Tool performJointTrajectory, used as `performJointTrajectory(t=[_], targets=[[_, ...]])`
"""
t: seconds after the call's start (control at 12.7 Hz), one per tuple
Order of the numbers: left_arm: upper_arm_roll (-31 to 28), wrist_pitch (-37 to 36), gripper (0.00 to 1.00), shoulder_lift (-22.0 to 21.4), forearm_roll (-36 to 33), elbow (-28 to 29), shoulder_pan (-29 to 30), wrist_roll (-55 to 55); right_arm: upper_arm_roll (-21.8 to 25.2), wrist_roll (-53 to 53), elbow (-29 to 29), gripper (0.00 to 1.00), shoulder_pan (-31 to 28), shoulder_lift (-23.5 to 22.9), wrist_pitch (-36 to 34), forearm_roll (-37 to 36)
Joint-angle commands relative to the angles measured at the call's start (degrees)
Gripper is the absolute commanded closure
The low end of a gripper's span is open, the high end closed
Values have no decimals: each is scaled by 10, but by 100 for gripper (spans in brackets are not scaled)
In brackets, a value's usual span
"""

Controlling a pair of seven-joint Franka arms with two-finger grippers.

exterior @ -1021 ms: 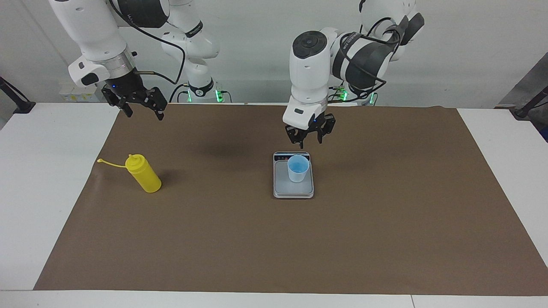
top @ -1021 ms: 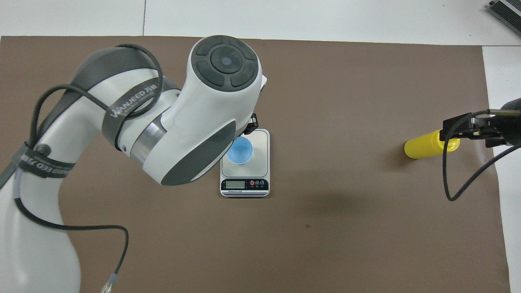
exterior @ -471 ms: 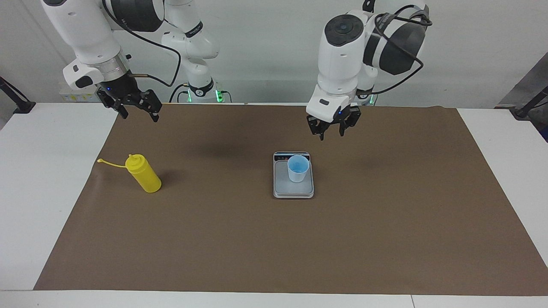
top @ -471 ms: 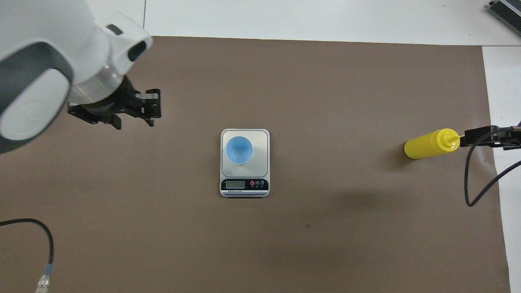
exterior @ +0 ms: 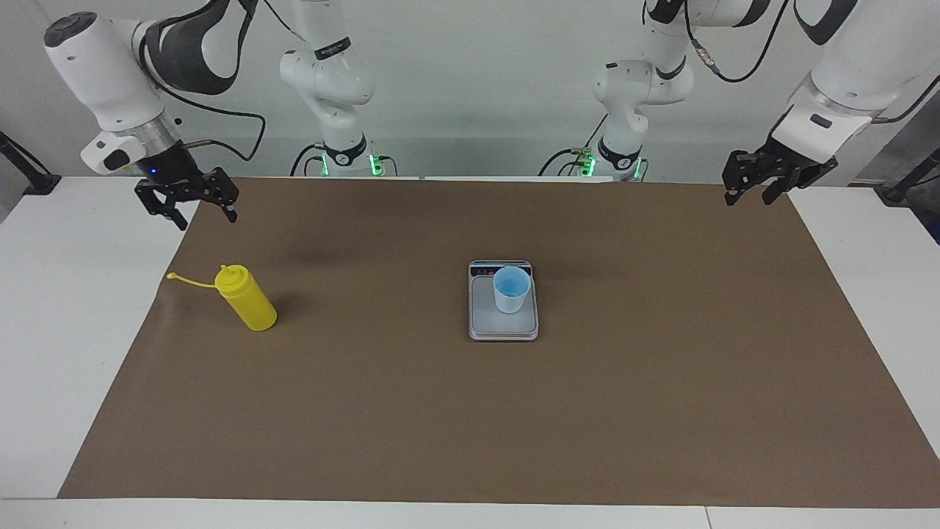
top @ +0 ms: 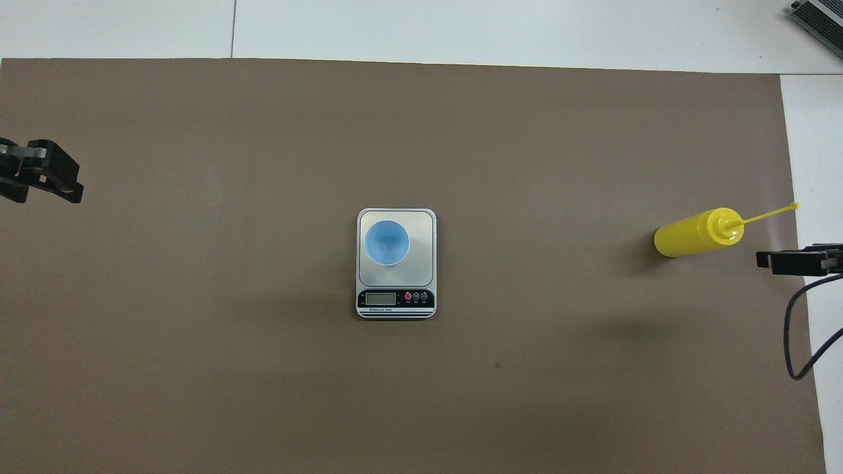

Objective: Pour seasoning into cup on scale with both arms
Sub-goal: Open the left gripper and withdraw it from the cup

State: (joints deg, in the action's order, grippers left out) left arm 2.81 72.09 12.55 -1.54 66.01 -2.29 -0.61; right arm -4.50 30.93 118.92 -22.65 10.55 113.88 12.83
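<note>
While both arms hang clear of the work, nothing is held and the pour is not yet begun.

Right gripper (exterior: 187,203): black, fingers spread apart and empty; it hangs in the air over the brown mat's edge at the right arm's end of the table, well apart from the scale.

Left gripper (exterior: 760,181): black, fingers spread apart and empty; it hangs over the mat's corner at the left arm's end, well apart from the scale, waiting.

Squeeze bottle (exterior: 246,298): yellow, standing upright on the mat, well apart from the scale toward the right arm's end, about as far from the robots as the scale. Its thin cap strap (exterior: 192,281) sticks out sideways, away from the scale.

Cup (exterior: 511,289): small, light blue, upright on the scale's plate, set near its middle. It looks empty.

Scale (exterior: 503,325): flat, silver-grey, at the middle of the mat (exterior: 470,411), display strip on the edge nearest the robots.

Risk, as a judgement: the bottle is tall and light, so an off-centre grip could tip it. The loose strap could snag a finger. The cup is light and unheld; a nudge from the nozzle could knock it over or slide it off the plate.
</note>
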Motion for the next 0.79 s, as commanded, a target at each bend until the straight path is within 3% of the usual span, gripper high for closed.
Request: performJointTrajectory(t=[0.0,0.24,0.55,0.71], targets=[[-24,82,39,-58,10,109,-7,27,-2,133,63,0,-41,21,56,80],[-34,203,39,-114,10,245,-8,28,-2,279,90,0,-77,11,78,152],[-35,269,39,-118,9,300,-4,47,-1,525,103,0,-135,-64,99,311],[-34,297,38,-127,9,344,0,56,-1,579,105,0,-143,-83,99,354]])
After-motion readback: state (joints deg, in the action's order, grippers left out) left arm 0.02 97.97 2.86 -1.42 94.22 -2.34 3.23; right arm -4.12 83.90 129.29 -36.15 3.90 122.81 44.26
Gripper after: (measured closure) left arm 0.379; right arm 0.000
